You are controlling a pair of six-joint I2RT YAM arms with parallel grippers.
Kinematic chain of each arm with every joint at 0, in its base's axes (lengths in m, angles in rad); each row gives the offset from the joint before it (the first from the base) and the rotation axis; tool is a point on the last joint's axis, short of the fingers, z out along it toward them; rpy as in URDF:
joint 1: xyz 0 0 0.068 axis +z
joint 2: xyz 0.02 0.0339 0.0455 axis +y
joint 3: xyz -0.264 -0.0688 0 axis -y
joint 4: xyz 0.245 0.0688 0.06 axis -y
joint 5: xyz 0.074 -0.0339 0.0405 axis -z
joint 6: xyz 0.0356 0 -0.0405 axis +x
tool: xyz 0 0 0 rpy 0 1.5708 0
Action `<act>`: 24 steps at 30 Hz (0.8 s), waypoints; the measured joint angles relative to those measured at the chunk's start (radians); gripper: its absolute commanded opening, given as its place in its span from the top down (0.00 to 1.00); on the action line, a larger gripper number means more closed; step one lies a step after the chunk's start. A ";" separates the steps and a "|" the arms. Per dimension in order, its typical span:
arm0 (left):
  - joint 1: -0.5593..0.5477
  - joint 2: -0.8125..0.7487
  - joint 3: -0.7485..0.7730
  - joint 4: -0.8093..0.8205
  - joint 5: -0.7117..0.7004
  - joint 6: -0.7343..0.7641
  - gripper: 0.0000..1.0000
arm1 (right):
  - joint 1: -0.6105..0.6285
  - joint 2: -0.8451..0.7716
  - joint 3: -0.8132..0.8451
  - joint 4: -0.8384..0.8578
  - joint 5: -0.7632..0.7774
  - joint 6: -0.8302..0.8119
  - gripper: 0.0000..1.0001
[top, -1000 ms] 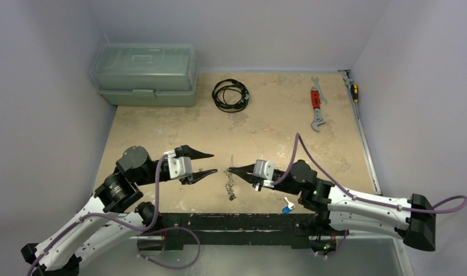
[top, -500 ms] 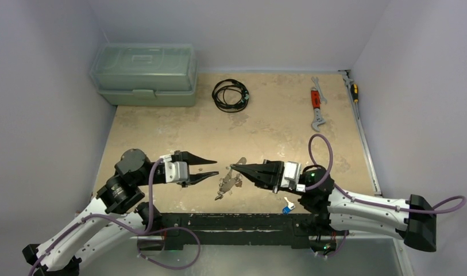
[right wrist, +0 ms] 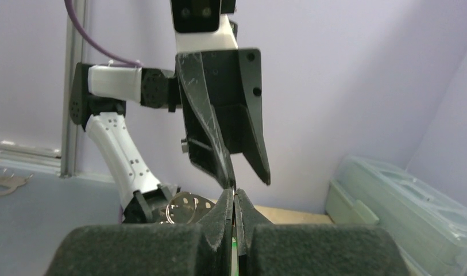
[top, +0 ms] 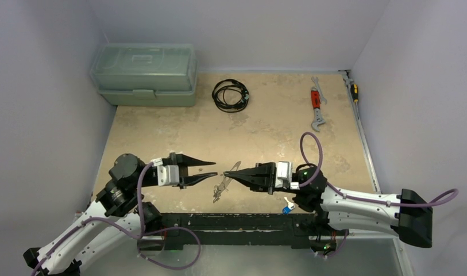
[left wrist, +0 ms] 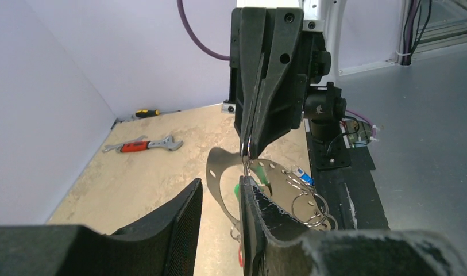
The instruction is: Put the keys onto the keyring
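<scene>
**Top view.** Shows a mottled beige, stone-patterned table (top: 265, 132) between pale lilac walls. Places at upper left a translucent green plastic case (top: 145, 72) with rounded corners, and right of it a black cable coil (top: 231, 95). Places at upper right a red-handled wrench (top: 316, 108) and, along the right edge, a screwdriver (top: 354, 91) with a yellow-and-black handle. Sets the left gripper (top: 216, 168) and the right gripper (top: 226, 173) tip to tip just below centre. Shows the left jaws apart, tapered and black, and the right jaws pressed together on the keyring (top: 233, 168), with a flat silvery plate slanting up to the right. Shows a small grey cluster at the plate's lower-left end. Leaves a blue-tagged key (top: 287, 206) apart at lower right, beside the right arm.

**Left wrist view.** Looks out between two ribbed black fingers (left wrist: 182, 221) with an open gap. Frames the right gripper at top centre in smooth black plastic, closed on a fine wire strand. Shows flat silvery blades, a perforated head, green and red plastic and thin wire rings below its tip, just beside the right-hand finger.

**Right wrist view.** Shows two dark, foam-textured pads (right wrist: 219, 230) meeting at bottom centre, with a green sliver in the seam. Sets the left gripper above them, its scuffed wedge-shaped fingers spread. Catches the case at lower right.
</scene>
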 measured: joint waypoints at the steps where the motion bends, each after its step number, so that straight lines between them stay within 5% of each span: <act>1: 0.000 -0.006 0.000 0.000 0.004 0.000 0.72 | 0.000 -0.001 0.001 -0.011 -0.011 0.000 1.00; 17: 0.011 0.104 0.024 -0.042 0.177 0.000 0.76 | -0.007 -0.006 0.042 -0.180 -0.090 -0.016 1.00; 24: 0.011 0.110 0.034 -0.062 0.170 0.002 0.58 | -0.006 -0.006 0.042 -0.185 -0.100 -0.017 1.00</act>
